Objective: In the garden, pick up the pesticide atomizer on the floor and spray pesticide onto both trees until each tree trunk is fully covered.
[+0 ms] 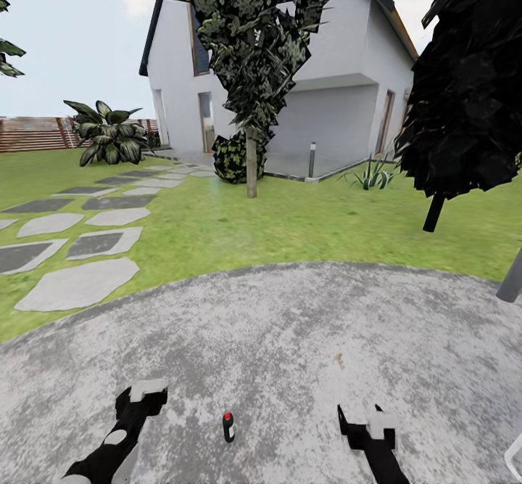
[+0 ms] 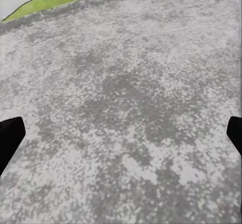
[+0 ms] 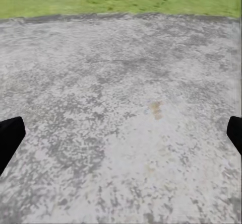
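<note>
Progress: nothing done yet; the pesticide atomizer [image 1: 228, 426] stands ungrasped and no white specks show on either trunk.
Atomizer: upright on the grey paved circle [image 1: 290, 339], between the two hands, with a red top.
Left hand [image 1: 148, 391]: released, fingers apart, holding nothing.
Right hand [image 1: 360, 426]: released, empty.
Left to do: grasp the bottle, reach the near tree trunk [image 1: 251, 161] and the dark tree [image 1: 467, 85], and spray both.
Surroundings: lawn [image 1: 304, 223], stepping stones [image 1: 76, 284], white house [image 1: 326, 99], slatted fence [image 1: 32, 133].

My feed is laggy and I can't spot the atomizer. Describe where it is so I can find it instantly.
Find the big round grey paved patch in front of the lawn. At its near edge, the pesticide atomizer stands between the left pincer and the right pincer, a tiny dark bottle, alone there with a red spot on top.
</note>
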